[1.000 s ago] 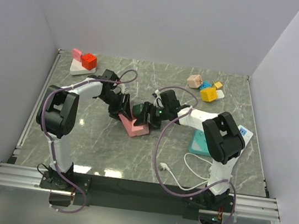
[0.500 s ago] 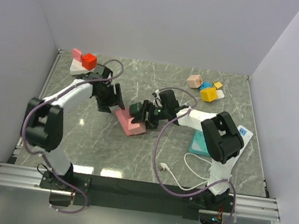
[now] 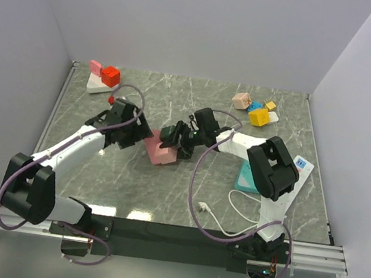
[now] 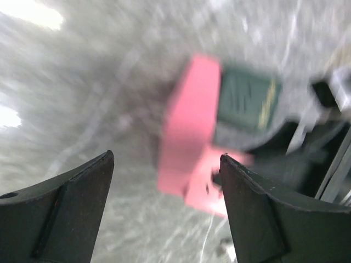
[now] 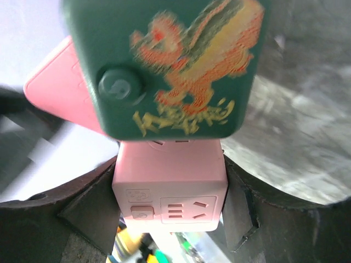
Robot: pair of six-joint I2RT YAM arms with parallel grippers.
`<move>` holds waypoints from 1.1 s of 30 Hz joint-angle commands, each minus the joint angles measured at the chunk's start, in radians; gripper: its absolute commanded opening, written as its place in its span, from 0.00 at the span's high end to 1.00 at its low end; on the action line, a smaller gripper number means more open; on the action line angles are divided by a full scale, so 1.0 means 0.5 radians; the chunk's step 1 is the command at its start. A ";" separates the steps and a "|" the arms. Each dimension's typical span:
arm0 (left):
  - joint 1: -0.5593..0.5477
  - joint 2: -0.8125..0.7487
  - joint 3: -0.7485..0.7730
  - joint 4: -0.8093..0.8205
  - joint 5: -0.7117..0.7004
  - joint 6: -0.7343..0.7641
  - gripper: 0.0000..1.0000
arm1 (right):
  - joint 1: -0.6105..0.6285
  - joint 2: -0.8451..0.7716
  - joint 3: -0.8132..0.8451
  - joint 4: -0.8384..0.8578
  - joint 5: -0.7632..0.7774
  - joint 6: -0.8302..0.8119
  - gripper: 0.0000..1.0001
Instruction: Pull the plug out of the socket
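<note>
1. Pink socket [image 5: 170,208] sat clamped in my right gripper [image 5: 170,170]; my left gripper [image 4: 165,158] hung spread, apart from the socket.
2. Green plug [image 5: 164,66] stood plugged into the socket.
3. I judged it rigid, tight, smooth: pinch its flat sides.

Left wrist view blurred: socket [image 4: 189,148], plug [image 4: 247,98] smeared, plug print unreadable. Right wrist view: plug top cut by upper edge.

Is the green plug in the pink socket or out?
In: the right wrist view shows the green plug seated flush against the pink socket, no gap between them.
</note>
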 commanded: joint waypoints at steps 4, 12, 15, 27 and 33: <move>-0.258 -0.202 -0.138 0.189 -0.178 -0.132 0.16 | 0.000 0.009 0.191 -0.006 -0.014 0.224 1.00; -0.282 -0.215 -0.292 0.288 -0.335 -0.096 0.18 | 0.000 0.003 0.237 -0.030 -0.116 0.242 1.00; -0.282 -0.184 -0.311 0.386 -0.344 -0.077 0.20 | -0.003 -0.019 0.231 -0.024 -0.165 0.245 1.00; -0.359 0.043 -0.182 0.647 -0.295 -0.043 0.35 | 0.027 -0.089 0.249 -0.036 -0.337 0.279 1.00; -0.402 0.080 -0.237 0.684 -0.292 -0.099 0.53 | 0.027 -0.111 0.219 0.050 -0.386 0.368 1.00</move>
